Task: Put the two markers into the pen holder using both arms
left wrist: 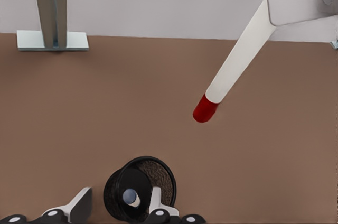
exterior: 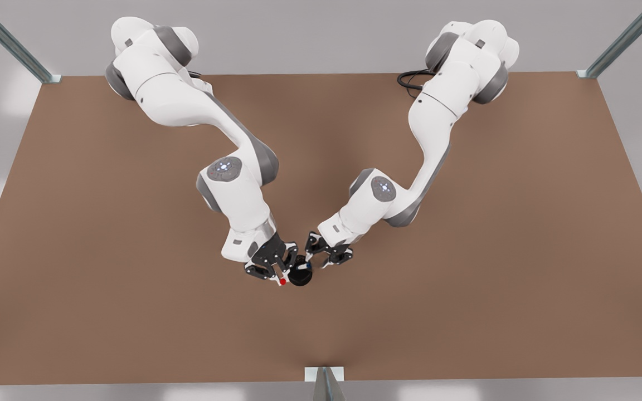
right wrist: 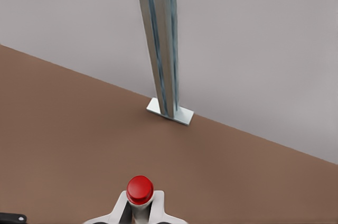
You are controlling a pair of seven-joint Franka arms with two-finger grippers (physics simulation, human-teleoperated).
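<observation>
Left wrist view: blue marker [left wrist: 131, 197] inside pen holder [left wrist: 165, 175], just past spread, empty left gripper [left wrist: 119, 204]; right wrist view: red marker [right wrist: 140, 189] clamped in right gripper [right wrist: 140, 209].

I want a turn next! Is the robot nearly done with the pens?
Halfway. Done: blue marker sits in the holder, left hand open beside it. In hand: right hand grips the red marker near the holder. Left: dropping it in.

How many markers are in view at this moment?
2. The red-capped marker is held by the right gripper beside the pen holder; the blue-capped marker stands inside the pen holder, under the open left gripper.
</observation>
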